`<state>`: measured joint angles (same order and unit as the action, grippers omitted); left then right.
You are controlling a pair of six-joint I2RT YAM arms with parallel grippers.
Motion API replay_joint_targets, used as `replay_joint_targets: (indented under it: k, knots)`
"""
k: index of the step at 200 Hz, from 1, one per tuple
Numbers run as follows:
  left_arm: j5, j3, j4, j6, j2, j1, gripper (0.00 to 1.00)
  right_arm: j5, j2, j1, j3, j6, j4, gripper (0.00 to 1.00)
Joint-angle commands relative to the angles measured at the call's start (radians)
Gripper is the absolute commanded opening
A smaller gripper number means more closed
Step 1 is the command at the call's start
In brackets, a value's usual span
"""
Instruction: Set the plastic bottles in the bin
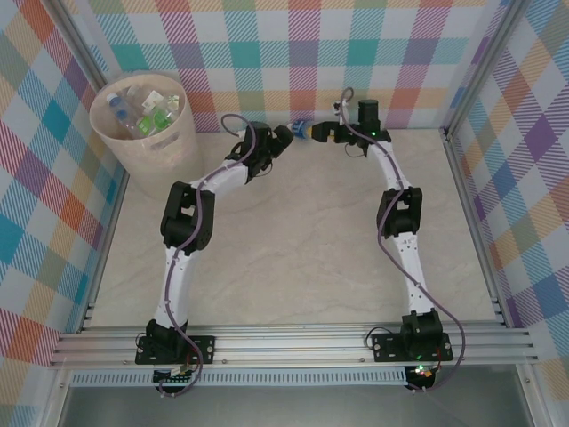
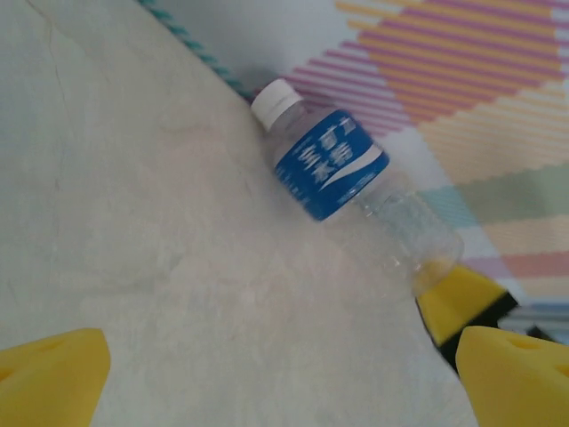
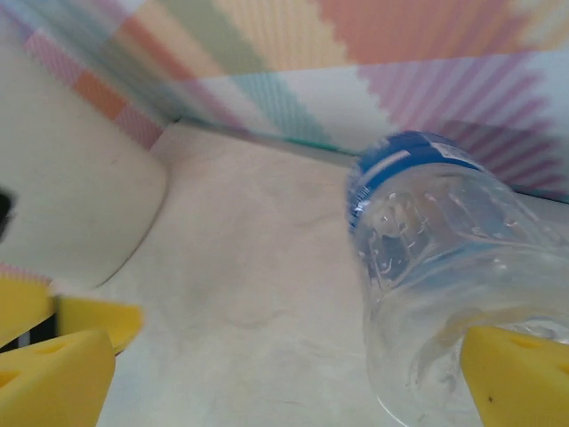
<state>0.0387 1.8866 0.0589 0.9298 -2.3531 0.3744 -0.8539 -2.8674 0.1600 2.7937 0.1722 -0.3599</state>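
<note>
The table is pale beige and mottled like stone, with faint veins. Plaid cloth in pink, teal, orange and yellow walls its far, left and right edges. Slanted metal posts rise at the far corners, and metal rails run along the near edge. A teal-striped seam lines the foot of the far cloth

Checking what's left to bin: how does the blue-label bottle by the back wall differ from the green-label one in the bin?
The blue-label bottle lies on the table at the back wall, outside the bin; the green-label bottle is inside it, piled with others. The blue-label bottle shows a white cap and an uncrushed body; the green-label bottle is too small to judge either. Both look like clear plastic.
</note>
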Motion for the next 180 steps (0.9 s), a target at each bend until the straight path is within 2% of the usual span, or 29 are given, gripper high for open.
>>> replay_joint_targets:
  k: [1, 26, 44, 63, 86, 113, 133, 163, 180]
  knots:
    - [-0.016, 0.050, 0.008, 0.054, -0.027, -0.014, 1.00, -0.081, 0.096, 0.020, 0.001, -0.100, -0.091, 1.00]
    - [-0.008, 0.066, -0.018, 0.060, -0.036, -0.015, 1.00, -0.020, 0.157, 0.017, -0.027, -0.144, -0.144, 1.00]
    - [-0.003, 0.074, -0.030, 0.067, -0.045, -0.017, 1.00, 0.030, 0.204, 0.016, -0.103, -0.112, -0.106, 1.00]
    - [0.016, 0.107, -0.058, 0.061, -0.067, -0.022, 1.00, 0.161, 0.245, 0.016, -0.204, -0.005, -0.029, 1.00]
    - [0.033, 0.227, -0.200, -0.022, -0.121, -0.026, 1.00, 0.262, 0.226, 0.016, -0.209, 0.192, -0.036, 1.00]
    - [0.031, 0.363, -0.369, -0.125, -0.190, -0.028, 1.00, 0.276, 0.184, 0.028, -0.214, 0.424, -0.017, 1.00]
    - [0.021, 0.481, -0.474, -0.210, -0.253, -0.027, 1.00, 0.263, 0.153, 0.043, -0.197, 0.531, -0.006, 1.00]
    - [0.027, 0.707, -0.653, -0.357, -0.381, -0.028, 1.00, 0.254, 0.164, 0.053, -0.247, 0.626, 0.027, 1.00]
    - [0.028, 0.743, -0.690, -0.410, -0.408, -0.026, 1.00, 0.254, 0.174, 0.062, -0.257, 0.611, 0.001, 1.00]
